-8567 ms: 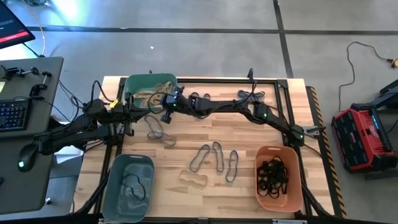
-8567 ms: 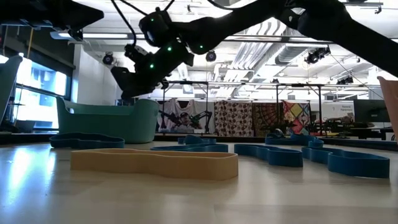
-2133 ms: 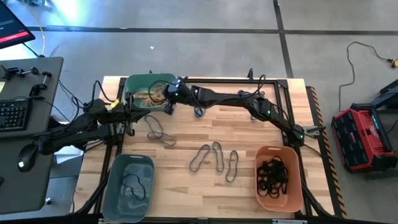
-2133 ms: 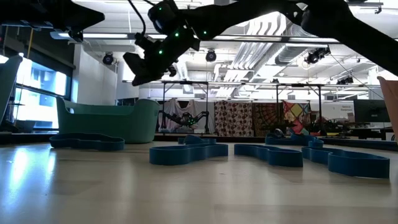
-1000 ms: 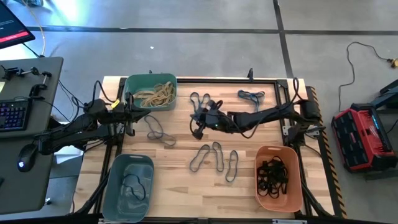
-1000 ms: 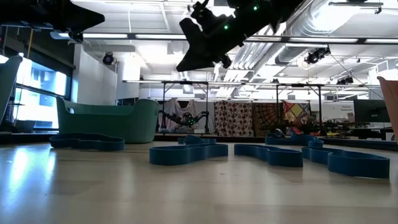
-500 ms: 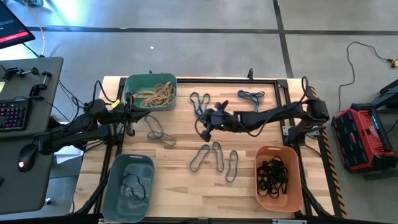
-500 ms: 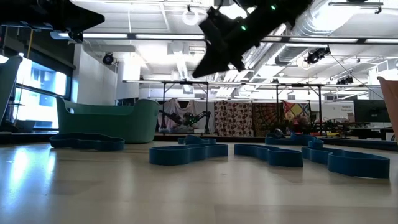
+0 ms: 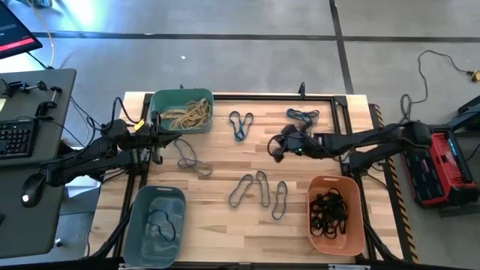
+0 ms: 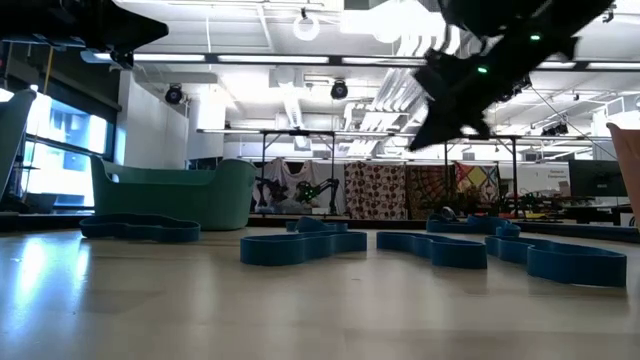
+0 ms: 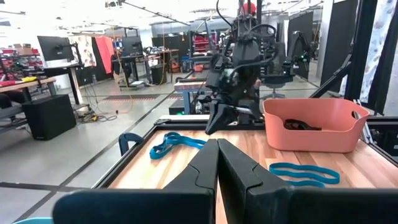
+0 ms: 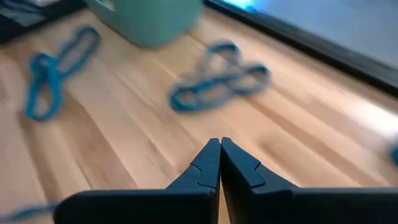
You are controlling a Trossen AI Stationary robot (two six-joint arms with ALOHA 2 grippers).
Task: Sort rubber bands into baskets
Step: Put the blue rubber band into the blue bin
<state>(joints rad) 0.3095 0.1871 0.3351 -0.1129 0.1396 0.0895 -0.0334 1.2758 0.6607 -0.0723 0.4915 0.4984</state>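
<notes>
My right gripper point(image 9: 276, 148) is shut and empty, above the middle of the table; it also shows in the low view point(image 10: 440, 125) and the right wrist view point(image 12: 219, 146). My left gripper point(image 9: 157, 139) is shut and empty at the table's left edge, beside the teal basket point(image 9: 181, 112), which holds tan rubber bands point(image 9: 187, 114). Blue bands point(image 9: 241, 124), point(image 9: 302, 115) lie flat at the far side. A grey-blue band point(image 9: 193, 157) lies at the left and three more bands point(image 9: 261, 191) at the centre. The grey-blue basket point(image 9: 136, 225) and the orange basket point(image 9: 358, 217) stand near the front.
The orange basket holds black bands point(image 9: 328, 211) and the grey-blue basket holds a dark band point(image 9: 160, 225). A black frame point(image 9: 247, 97) runs along the table's far edge. Bare wood shows at the near centre point(image 9: 240, 232). A desk with a keyboard point(image 9: 16, 139) stands off the table's left side.
My right gripper has gone toward the table's right edge, staying above the table, from above the centre-left to right of centre. A tan band has gone from the near centre; the other bands and the baskets have kept still.
</notes>
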